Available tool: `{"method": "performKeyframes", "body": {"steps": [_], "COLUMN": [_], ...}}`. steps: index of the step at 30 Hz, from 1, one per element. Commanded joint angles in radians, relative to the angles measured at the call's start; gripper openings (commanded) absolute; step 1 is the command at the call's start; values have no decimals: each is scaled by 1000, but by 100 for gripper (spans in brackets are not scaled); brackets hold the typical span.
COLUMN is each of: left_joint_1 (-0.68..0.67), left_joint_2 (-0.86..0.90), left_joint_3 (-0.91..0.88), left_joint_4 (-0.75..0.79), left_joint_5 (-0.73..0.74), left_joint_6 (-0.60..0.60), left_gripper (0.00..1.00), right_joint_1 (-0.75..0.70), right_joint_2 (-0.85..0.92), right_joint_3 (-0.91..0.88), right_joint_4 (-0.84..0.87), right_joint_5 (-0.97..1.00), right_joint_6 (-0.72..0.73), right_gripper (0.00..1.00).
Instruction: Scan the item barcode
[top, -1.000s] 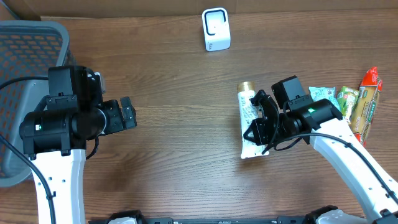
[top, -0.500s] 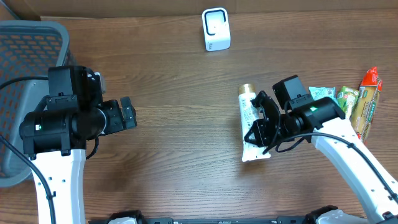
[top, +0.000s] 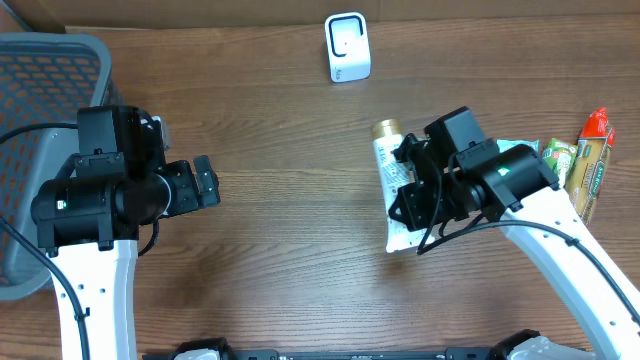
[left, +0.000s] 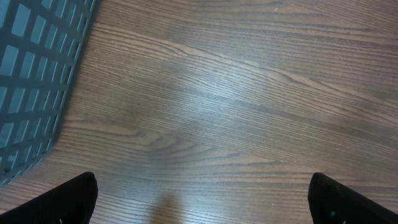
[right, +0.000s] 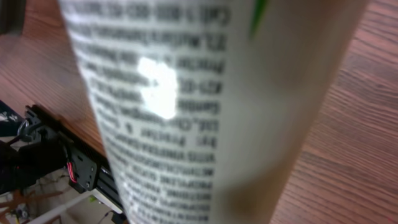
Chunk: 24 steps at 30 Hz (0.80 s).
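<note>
Our right gripper (top: 406, 186) has its jaws closed on the white tube (top: 385, 160), gripping it across the body; in the overhead view the tube runs lengthwise away from us, its gold cap (top: 385, 130) at the far end and its flat crimped end (top: 407, 240) nearest the table's front edge. From the right wrist, the tube (right: 186, 124) fills nearly the whole frame, so close that its rows of fine print are blurred and we cannot pick out a barcode; wood-grain table (right: 354, 149) shows beside it. Our left gripper (top: 207, 182) stands with its jaws wide apart and nothing between them, and the left wrist view shows the two dark fingertips (left: 71, 199) at the bottom corners over bare wood, with the grey mesh basket at the upper left. Farther out, the white scanner (top: 347, 47) stands upright near the far edge of the table (top: 280, 250), well apart from the tube. A few snack packets (top: 585, 165) lie at the right edge, just beyond the right arm, and the grey mesh basket (top: 50, 70) sits at the far left, behind our left arm.
</note>
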Motion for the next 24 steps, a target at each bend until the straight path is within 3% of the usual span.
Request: {"method": "performKeyframes", "body": {"steps": [1,10,15,24], "left_joint_1": [3,3,3,3], "left_joint_2": [-1,0,-1,-1], "left_joint_3": [10,10,10,10], "left_joint_4": [3,3,3,3], "left_joint_5": [4,4,4,4], "left_joint_6": [-17,-17,-17,-17], "left_gripper": [100,100,100,99], "right_joint_1": [25,29,29,29], "right_joint_2": [-37,-36,13,530], "right_joint_3": [42,95,234,922], "right_joint_4": [10,-13,-61,-311], "right_joint_5": [6,-9,45,504], "right_joint_6": [25,26,48,46], "right_gripper": [4,4,3,4]}}
